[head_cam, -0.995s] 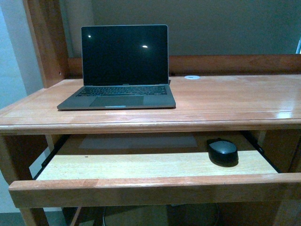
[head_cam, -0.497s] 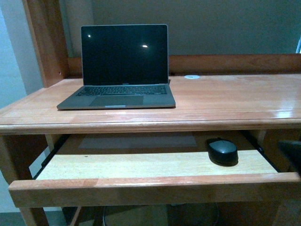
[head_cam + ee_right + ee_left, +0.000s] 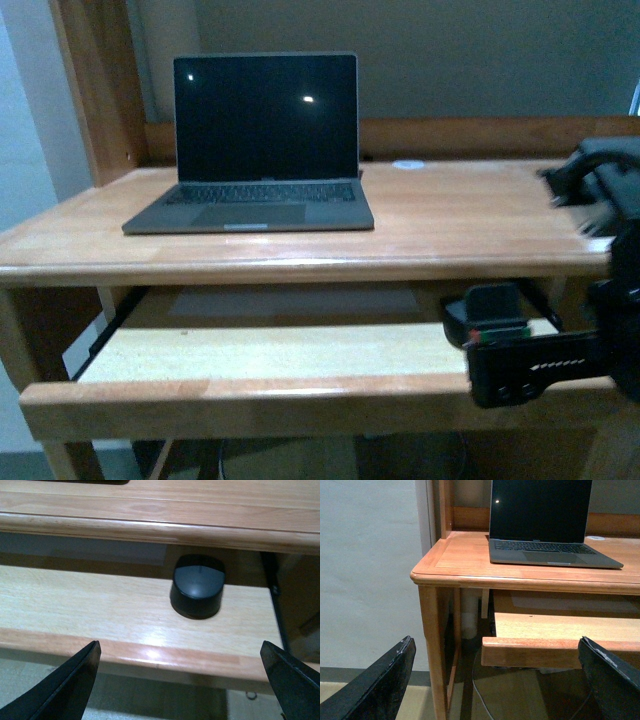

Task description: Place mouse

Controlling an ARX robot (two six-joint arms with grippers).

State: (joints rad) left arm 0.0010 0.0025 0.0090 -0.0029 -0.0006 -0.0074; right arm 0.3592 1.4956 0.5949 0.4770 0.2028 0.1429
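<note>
The right gripper (image 3: 179,647) is held wide apart, aimed at the mouse (image 3: 197,585) on the pull-out shelf (image 3: 75,605), ready for grabbing.

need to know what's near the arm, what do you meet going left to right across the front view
laptop → white disc → right arm; the mouse is partly hidden behind the arm, so left out
</note>
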